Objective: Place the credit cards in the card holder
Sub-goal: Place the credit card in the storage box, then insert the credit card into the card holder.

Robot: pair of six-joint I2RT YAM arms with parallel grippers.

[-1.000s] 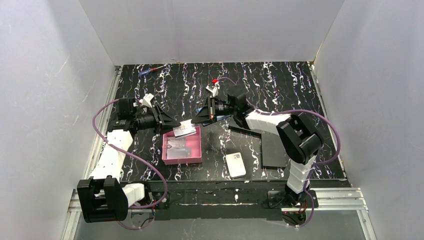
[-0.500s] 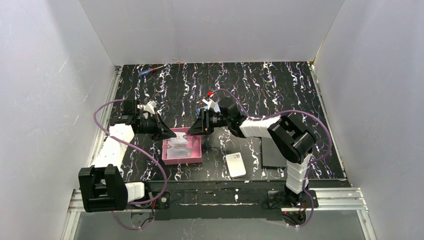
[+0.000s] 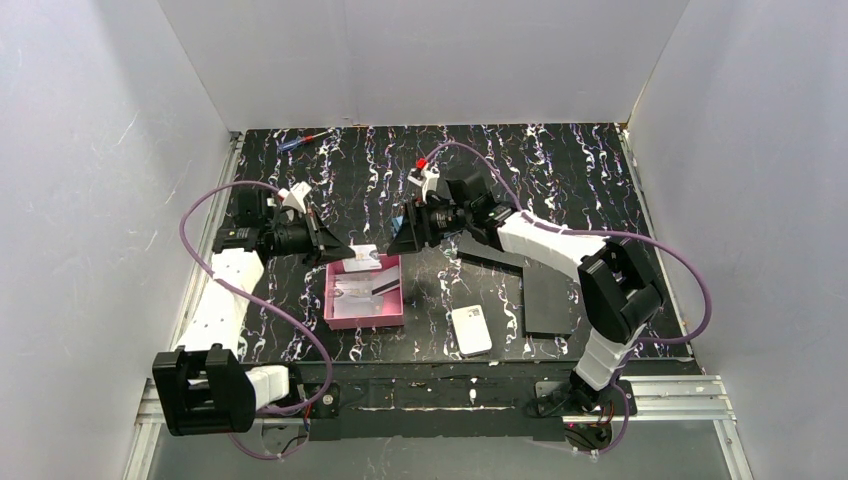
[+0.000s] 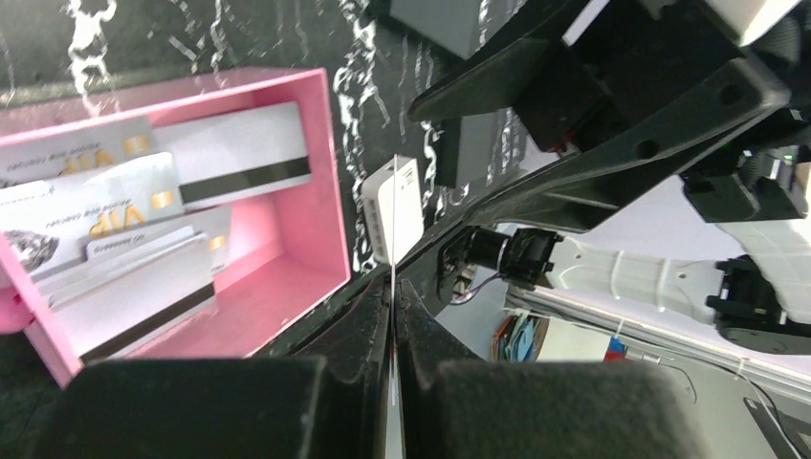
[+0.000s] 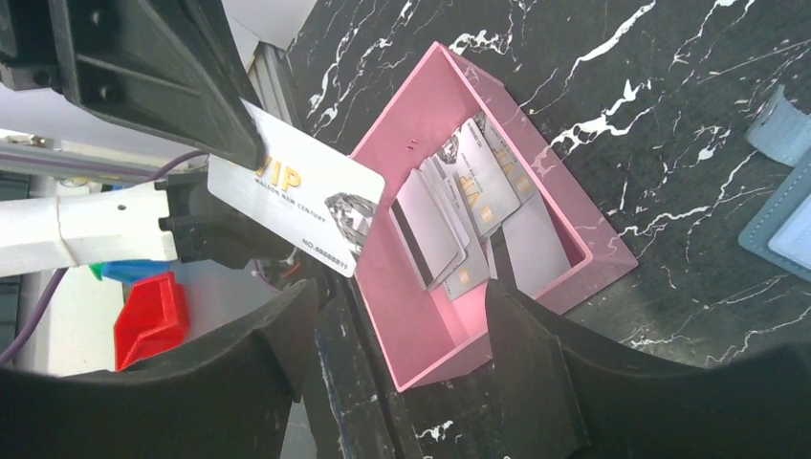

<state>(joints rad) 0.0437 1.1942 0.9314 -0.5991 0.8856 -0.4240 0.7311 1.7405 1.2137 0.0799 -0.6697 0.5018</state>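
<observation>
The left gripper (image 3: 340, 252) is clamped on 1 credit card (image 5: 296, 196), pinching one end and holding it above the far edge of the pink tray (image 5: 574, 225). The other cards (image 5: 464, 206) lie overlapping inside the tray. The right gripper (image 3: 405, 238) faces it, jaws wide, with nothing between them. The card holder (image 5: 762, 229) lies on the table (image 3: 560, 170) just past the tray, on the right arm's side. This looks like the carry step. Next, the right gripper needs to close on the card's free edge.

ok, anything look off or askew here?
Nothing damaged or spilled. The cards in the pink tray lie fanned and overlapping, not squared up. One card is pinched in the left gripper by the tray's edge; the holder lies apart.
</observation>
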